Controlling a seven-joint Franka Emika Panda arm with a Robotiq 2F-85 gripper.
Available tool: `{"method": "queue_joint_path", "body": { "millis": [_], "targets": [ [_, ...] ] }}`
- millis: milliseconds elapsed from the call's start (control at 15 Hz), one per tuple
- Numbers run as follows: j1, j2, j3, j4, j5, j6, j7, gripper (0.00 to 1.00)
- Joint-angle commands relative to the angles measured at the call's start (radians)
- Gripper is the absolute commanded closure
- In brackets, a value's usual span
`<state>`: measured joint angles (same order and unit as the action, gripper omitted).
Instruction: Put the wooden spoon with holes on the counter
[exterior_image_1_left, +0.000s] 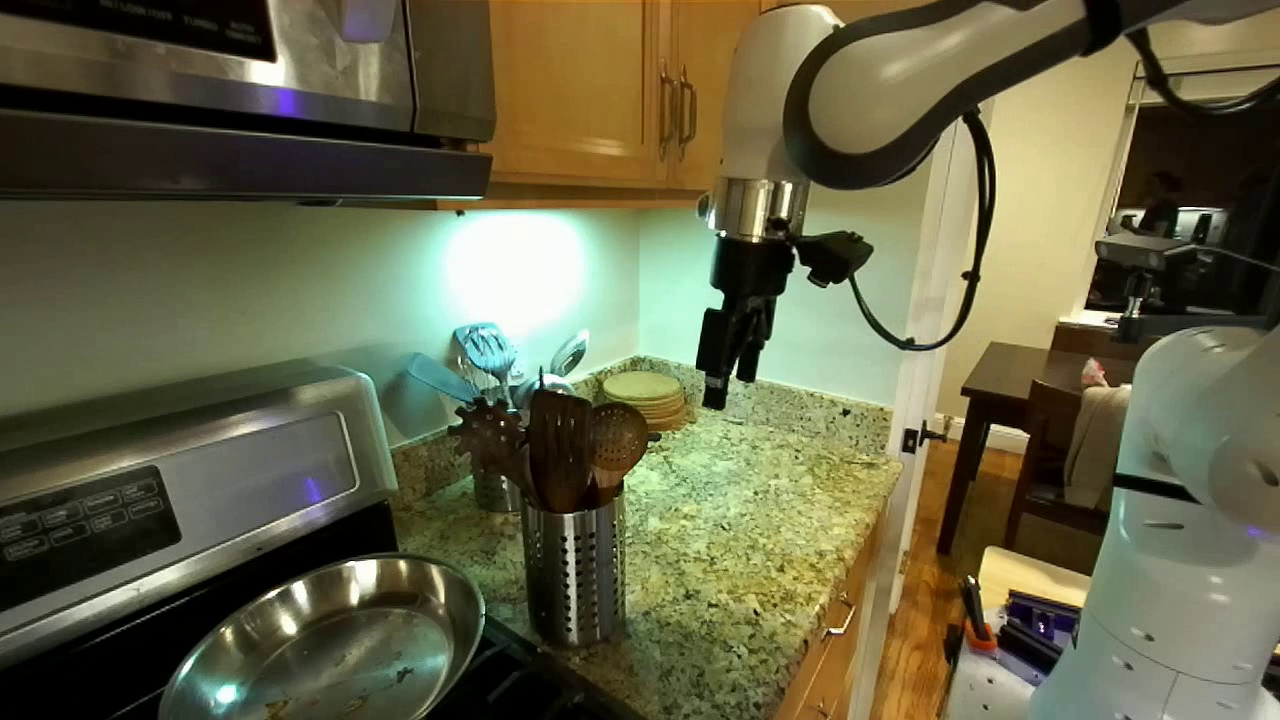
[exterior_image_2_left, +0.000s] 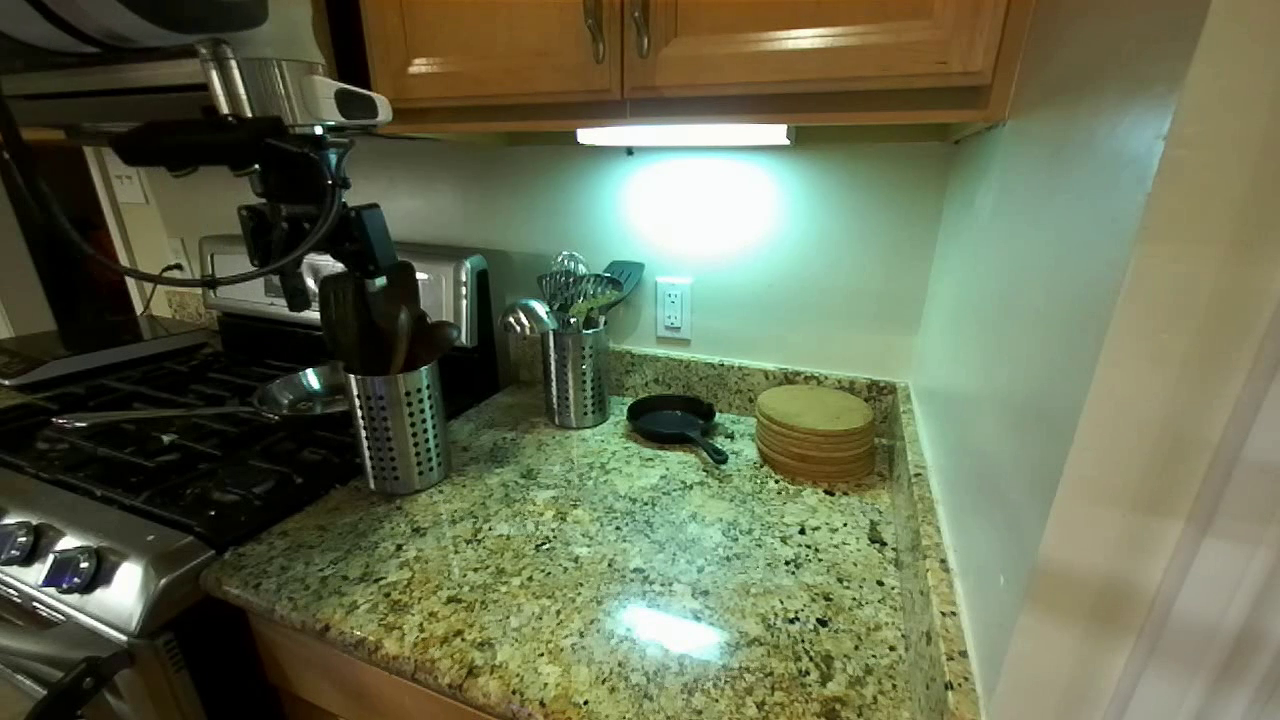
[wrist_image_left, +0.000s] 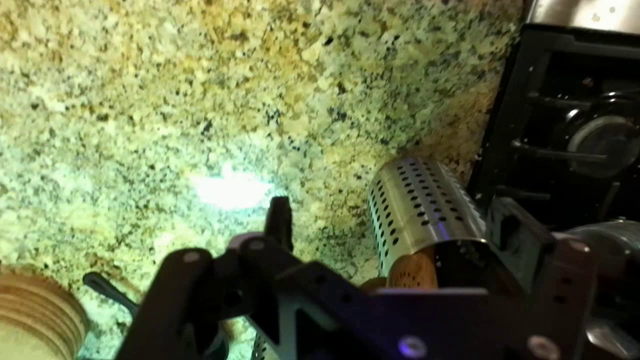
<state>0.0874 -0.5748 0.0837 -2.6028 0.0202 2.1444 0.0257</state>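
Wooden spoon with holes is standing head-up in a steel utensil holder, its pierced oval head leaning toward one o'clock from the holder's mouth in an exterior view, with twelve being straight up in every view. Beside it, a flat dark turner is rising near twelve and a wooden utensil with a toothed head is poking out toward ten. The holder is resting on the speckled granite counter, just beside the black stovetop, where a steel pan is lying at about half past eight from it in an exterior view. The gripper is hanging at one o'clock from the holder there, apart from the spoon and pointing toward six. Its fingers are standing well apart in the wrist view, so it is showing as released. Between them the holder is appearing at about half past three from the centre, and the spoon's head is showing near half past four, partly hidden behind the gripper's body. In an exterior view, another steel holder, filled with kitchen tools, is standing at half past two from the spoon's holder, a small black skillet is lying at three, and a stack of round tan discs is sitting farther out, also near three. Above, a lamp is glowing under the wood cabinets.
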Motion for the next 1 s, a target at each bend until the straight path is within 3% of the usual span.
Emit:
{"method": "queue_joint_path", "body": {
  "millis": [0,667,933],
  "targets": [
    [-0.011,0.076,0.018,0.057,-0.076,0.093,-0.023,0.00],
    [0.002,0.089,0.017,0.068,-0.073,0.088,-0.010,0.00],
    [-0.019,0.134,0.030,0.093,-0.162,0.128,-0.029,0.00]
  ]
}}
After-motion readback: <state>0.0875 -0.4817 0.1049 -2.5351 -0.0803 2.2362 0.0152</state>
